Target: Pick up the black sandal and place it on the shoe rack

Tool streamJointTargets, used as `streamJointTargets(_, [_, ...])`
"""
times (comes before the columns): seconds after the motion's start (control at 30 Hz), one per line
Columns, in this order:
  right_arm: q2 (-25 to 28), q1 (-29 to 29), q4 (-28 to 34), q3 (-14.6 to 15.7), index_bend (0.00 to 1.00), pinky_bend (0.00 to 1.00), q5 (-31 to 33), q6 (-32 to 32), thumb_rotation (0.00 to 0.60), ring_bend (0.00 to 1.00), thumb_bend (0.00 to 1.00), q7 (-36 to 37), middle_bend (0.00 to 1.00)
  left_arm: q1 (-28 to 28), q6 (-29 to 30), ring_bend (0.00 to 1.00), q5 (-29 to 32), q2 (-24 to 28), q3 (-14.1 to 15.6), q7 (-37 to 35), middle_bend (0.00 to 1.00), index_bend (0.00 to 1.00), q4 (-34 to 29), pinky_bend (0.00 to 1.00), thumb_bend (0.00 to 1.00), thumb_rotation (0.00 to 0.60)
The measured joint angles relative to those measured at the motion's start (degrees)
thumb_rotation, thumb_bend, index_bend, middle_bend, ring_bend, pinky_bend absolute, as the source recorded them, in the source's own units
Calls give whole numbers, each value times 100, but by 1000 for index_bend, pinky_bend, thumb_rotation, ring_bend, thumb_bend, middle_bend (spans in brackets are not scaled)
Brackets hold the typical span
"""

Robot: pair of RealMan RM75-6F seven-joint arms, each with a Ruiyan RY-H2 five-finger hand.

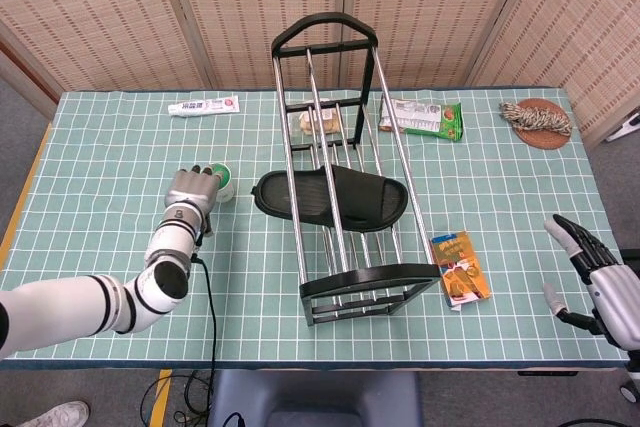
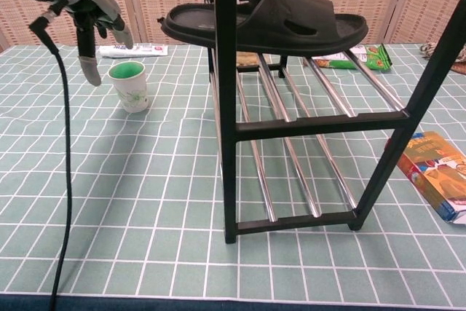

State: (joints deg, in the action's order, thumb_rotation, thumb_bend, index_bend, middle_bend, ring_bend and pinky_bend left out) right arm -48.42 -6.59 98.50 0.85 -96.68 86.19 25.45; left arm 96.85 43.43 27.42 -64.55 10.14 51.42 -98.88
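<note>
The black sandal [image 1: 330, 197] [image 2: 266, 20] lies across the middle-tier rails of the black shoe rack [image 1: 345, 282] [image 2: 226, 129], its heel end sticking out over the rack's left side. My left hand [image 1: 190, 190] [image 2: 93, 23] hangs well left of the sandal, apart from it, fingers spread and pointing down, holding nothing. My right hand [image 1: 592, 267] rests at the table's right edge in the head view, fingers apart and empty.
A white cup with a green inside [image 1: 218, 179] [image 2: 129, 85] stands just right of my left hand. A toothpaste tube [image 1: 203, 106], a green packet [image 1: 422, 117], an orange packet [image 1: 460, 267] and a woven coaster with rope [image 1: 538, 118] lie on the checked cloth.
</note>
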Motion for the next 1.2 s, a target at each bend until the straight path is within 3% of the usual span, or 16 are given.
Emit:
streamJointTargets(0.2, [-62, -42, 87, -9, 0, 86, 65, -137, 600, 0, 450, -315, 0, -799, -52, 0, -990, 499, -68, -736, 27, 77, -335, 127, 153, 600])
streamJointTargets(0.4, [-144, -68, 227, -16, 0, 86, 104, -238, 600, 0, 449, -768, 0, -1783, 269, 0, -2664, 1045, -262, -1688, 27, 77, -941, 116, 154, 600])
streamJointTargets(0.6, [-247, -101, 375, -27, 0, 86, 275, -446, 600, 0, 449, -1297, 0, -3121, 1376, 0, -4964, 1391, -295, -2576, 27, 75, -1648, 104, 153, 600])
streamJointTargets(0.73, [-346, -152, 430, -69, 0, 86, 579, -677, 600, 0, 449, -1650, 0, -4377, 2337, 0, -6789, 1420, -89, -3240, 27, 76, -1860, 97, 153, 600])
streamJointTargets(0.97, [-546, -258, 483, -162, 0, 86, 1157, -1062, 600, 0, 449, -2224, 0, -6642, 3851, 0, -9318, 1172, 439, -4605, 27, 76, -1383, 90, 153, 600])
streamJointTargets(1.2, [-755, -348, 531, -231, 0, 86, 1617, -1342, 600, 0, 449, -2750, 0, -7950, 4640, 0, -10170, 585, 595, -5442, 27, 76, -39, 87, 153, 600])
